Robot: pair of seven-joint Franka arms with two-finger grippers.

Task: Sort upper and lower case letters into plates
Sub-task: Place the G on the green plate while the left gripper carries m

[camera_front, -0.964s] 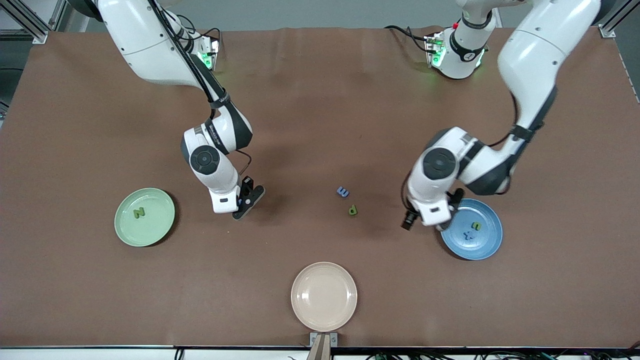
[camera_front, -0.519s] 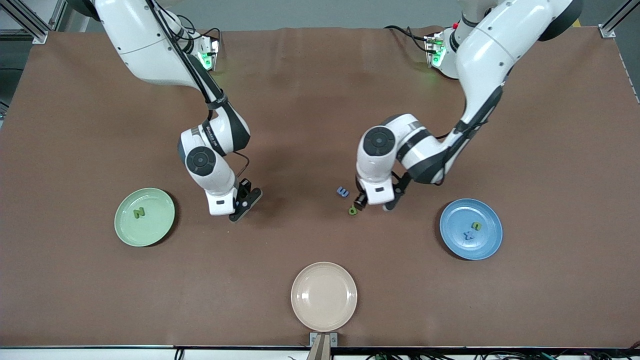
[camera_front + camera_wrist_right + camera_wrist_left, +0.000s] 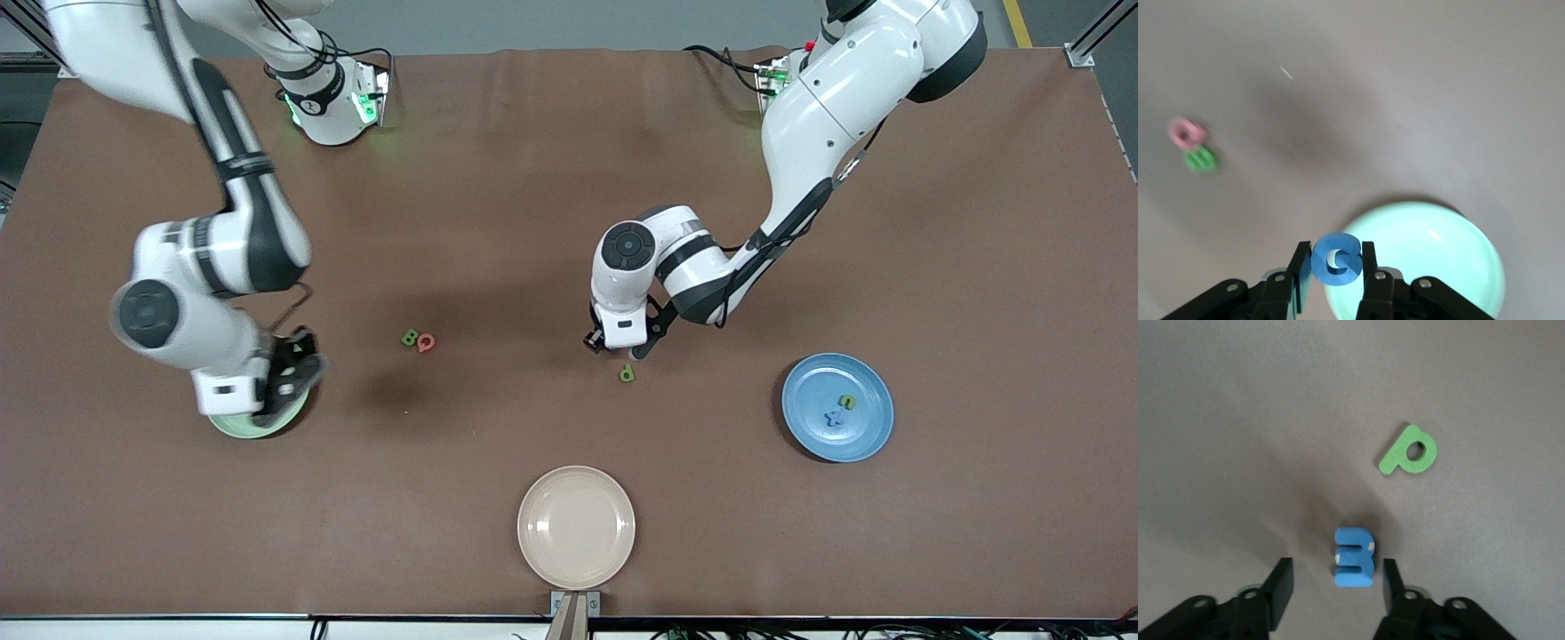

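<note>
Mint green plate under right gripper, jaws clamping blue letter; left gripper jaws wide around blue m.

Tabletop: showing plain brown all over.
Plates: one showing pale mint green; one showing medium blue; one showing cream-beige.
Letters on the tabletop: a "p" showing green; a "B" showing green, touching a letter showing red-pink; a letter showing blue.
Letters on the blue plate: one showing olive green, one showing blue.
Letter between the right tool's black fingers: showing blue.
Arms: showing white with black joints.
</note>
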